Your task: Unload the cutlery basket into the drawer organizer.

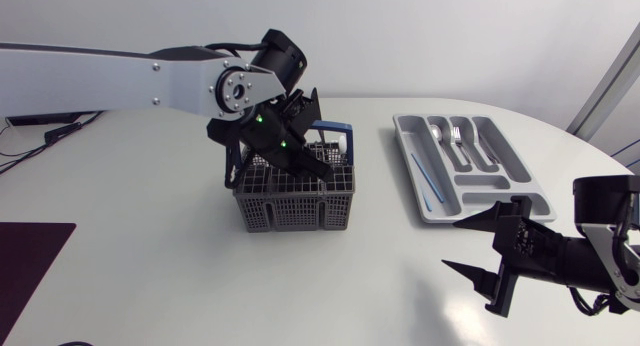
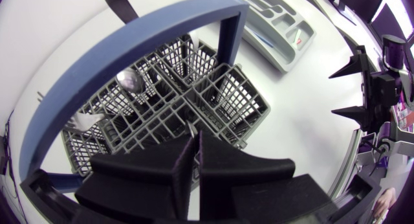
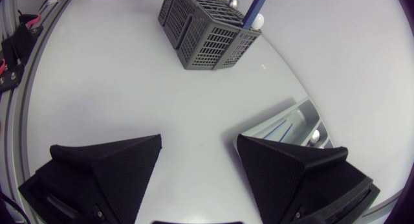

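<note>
The dark grey cutlery basket (image 1: 295, 194) with a blue handle (image 2: 116, 62) stands mid-table. My left gripper (image 1: 303, 158) reaches down into it from above. In the left wrist view its fingers (image 2: 194, 156) are nearly closed over the basket's middle divider. A spoon (image 2: 131, 79) and a fork (image 2: 81, 120) stand in the far compartments. The grey drawer organizer (image 1: 500, 181) lies to the right and holds a spoon (image 1: 437, 133), a fork (image 1: 456, 137) and a thin blue piece (image 1: 421, 176). My right gripper (image 1: 475, 248) hovers open near the front right, with nothing between its fingers.
Bare white table lies between the basket and the organizer (image 3: 284, 123), and between the basket (image 3: 207, 30) and my right gripper (image 3: 197, 162). A dark mat (image 1: 30, 261) sits at the front left edge. The table's rounded edge runs close behind the organizer.
</note>
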